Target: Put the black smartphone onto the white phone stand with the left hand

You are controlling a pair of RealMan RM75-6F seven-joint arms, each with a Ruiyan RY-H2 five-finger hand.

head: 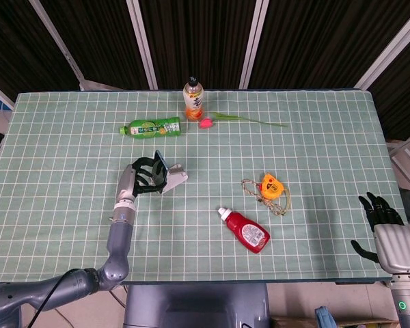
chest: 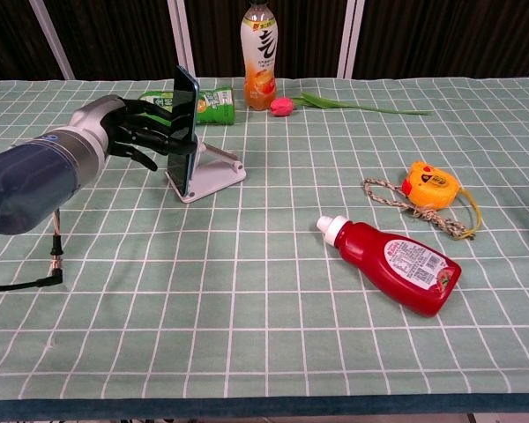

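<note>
black smartphone (chest: 187,129), upright on white phone stand (chest: 213,177)

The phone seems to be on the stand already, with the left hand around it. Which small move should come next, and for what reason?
Probably open the left hand slowly and draw it back a little toward the left. The black smartphone stands upright with its lower edge in the white phone stand, while the fingers are at its front. The right hand is idle at the table edge.

Left hand busy, right hand chilling

Left hand (chest: 137,132) reaches forward, fingers wrapped on the black smartphone (chest: 187,128); right hand (head: 381,222) hangs apart, fingers spread, holding nothing.
</note>
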